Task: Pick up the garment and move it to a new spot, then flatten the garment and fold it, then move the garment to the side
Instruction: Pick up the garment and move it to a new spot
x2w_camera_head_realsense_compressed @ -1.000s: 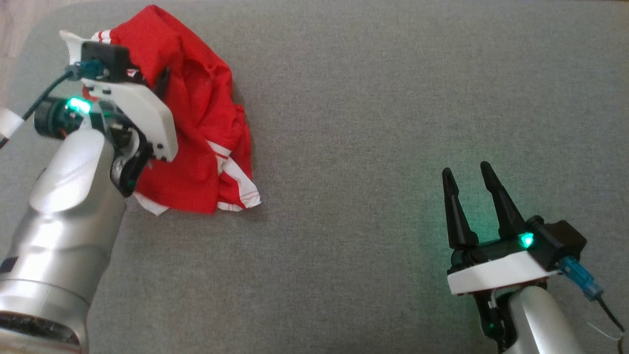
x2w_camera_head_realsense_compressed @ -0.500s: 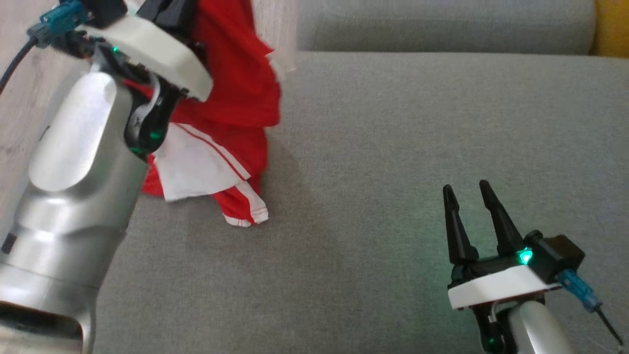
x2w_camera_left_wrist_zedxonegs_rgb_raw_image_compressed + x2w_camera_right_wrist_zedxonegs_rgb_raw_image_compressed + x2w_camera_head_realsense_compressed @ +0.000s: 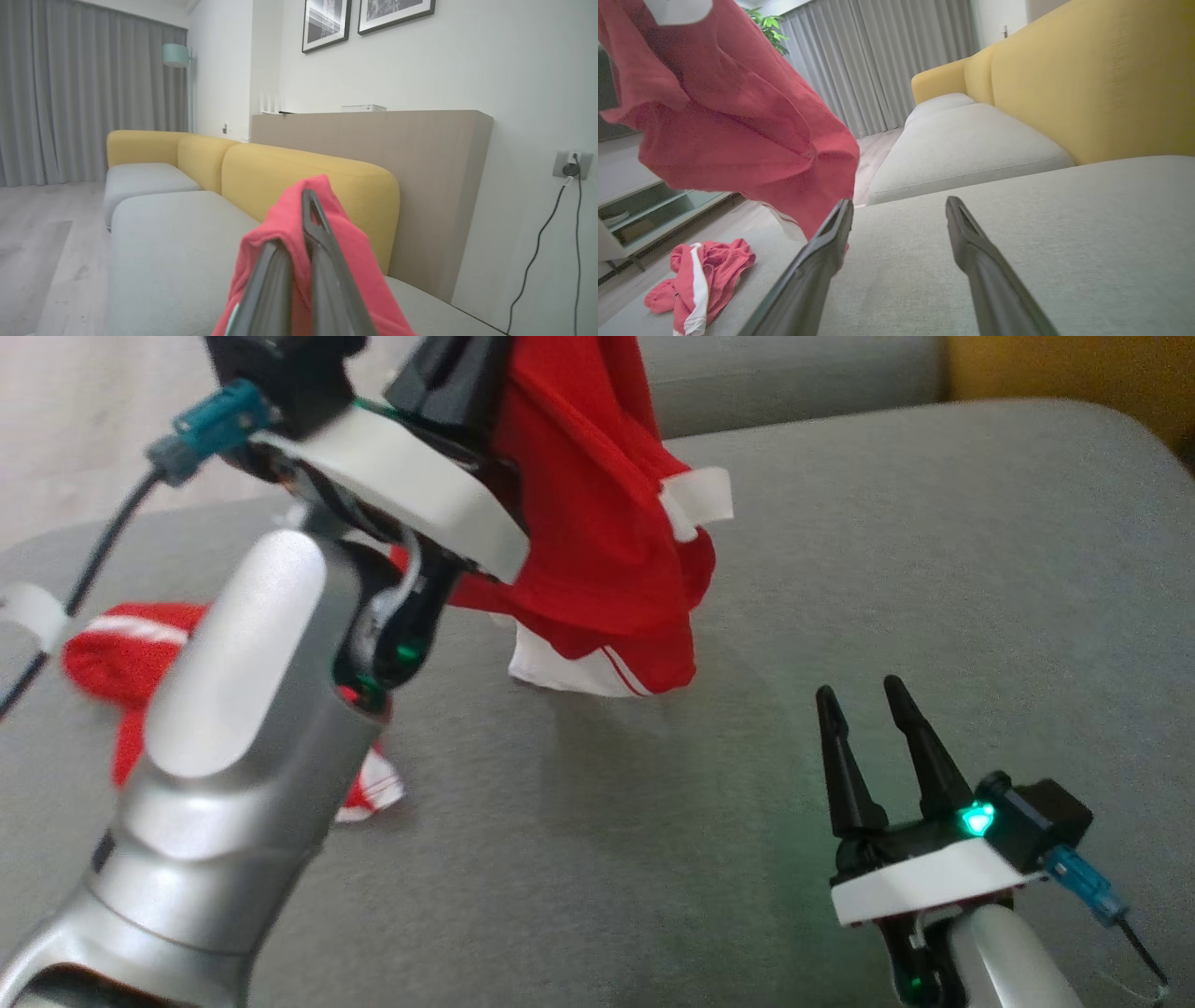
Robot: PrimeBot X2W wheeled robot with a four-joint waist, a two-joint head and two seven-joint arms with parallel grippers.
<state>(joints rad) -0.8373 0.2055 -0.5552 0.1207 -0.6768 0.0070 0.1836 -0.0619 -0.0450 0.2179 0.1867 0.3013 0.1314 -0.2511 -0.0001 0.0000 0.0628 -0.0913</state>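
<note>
A red garment (image 3: 597,523) with white trim hangs in the air above the grey sofa cushion (image 3: 840,569), bunched and drooping. My left gripper (image 3: 467,373) is shut on its upper fold; in the left wrist view red cloth (image 3: 345,242) wraps around the gripper (image 3: 299,233). My right gripper (image 3: 859,691) stands open low at the right, apart from the cloth, with nothing between its fingers. In the right wrist view the garment (image 3: 714,107) hangs up and to the left of that gripper (image 3: 900,205).
A second red and white piece of cloth (image 3: 121,653) lies crumpled on the cushion at the left, partly behind my left forearm, and appears in the right wrist view (image 3: 700,275). A yellow backrest (image 3: 1087,79) borders the cushion. Wooden floor lies beyond the cushion's edge.
The left gripper has lifted the red garment off the cushion and carried it up and to the right. The head camera has shifted. The right gripper has stayed open and moved a little up and sideways.
</note>
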